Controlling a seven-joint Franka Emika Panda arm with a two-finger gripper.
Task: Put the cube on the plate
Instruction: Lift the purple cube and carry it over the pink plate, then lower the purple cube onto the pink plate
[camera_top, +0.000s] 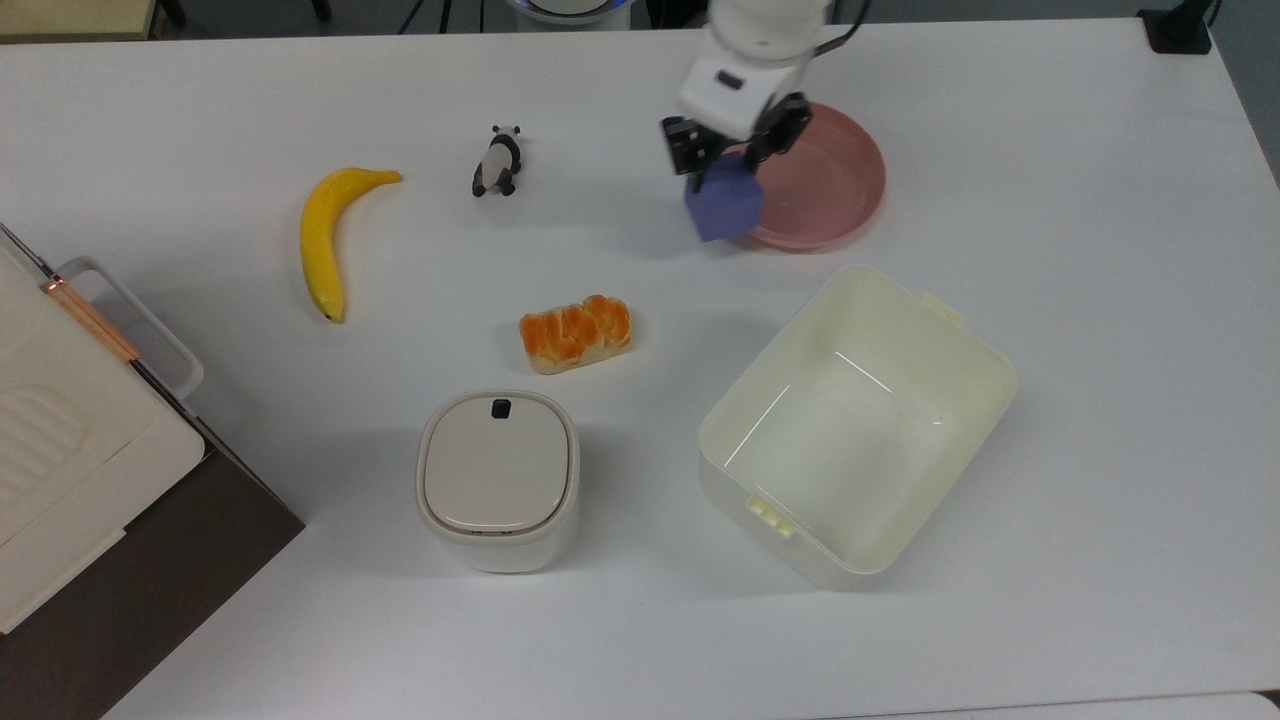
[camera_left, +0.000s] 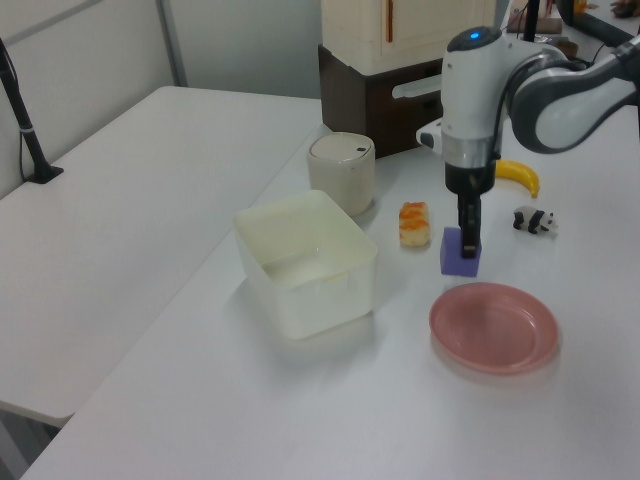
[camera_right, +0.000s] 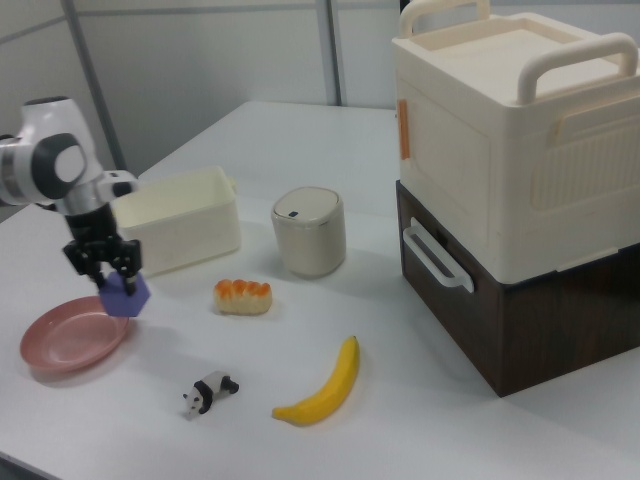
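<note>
My gripper (camera_top: 728, 160) (camera_left: 467, 245) (camera_right: 108, 280) is shut on the blue-purple cube (camera_top: 724, 208) (camera_left: 460, 252) (camera_right: 125, 296) and holds it in the air. The cube hangs over the top view's left edge of the round pink plate (camera_top: 815, 175) (camera_left: 493, 327) (camera_right: 65, 342). In the left view the cube is just above the plate's far rim. In the right view it hangs at the plate's right edge.
A cream tub (camera_top: 856, 425) stands close to the plate. A bread piece (camera_top: 575, 333), a lidded white bin (camera_top: 497, 478), a banana (camera_top: 325, 238) and a panda figure (camera_top: 495, 161) lie on the table. A stacked cream and brown box (camera_right: 520, 180) stands behind.
</note>
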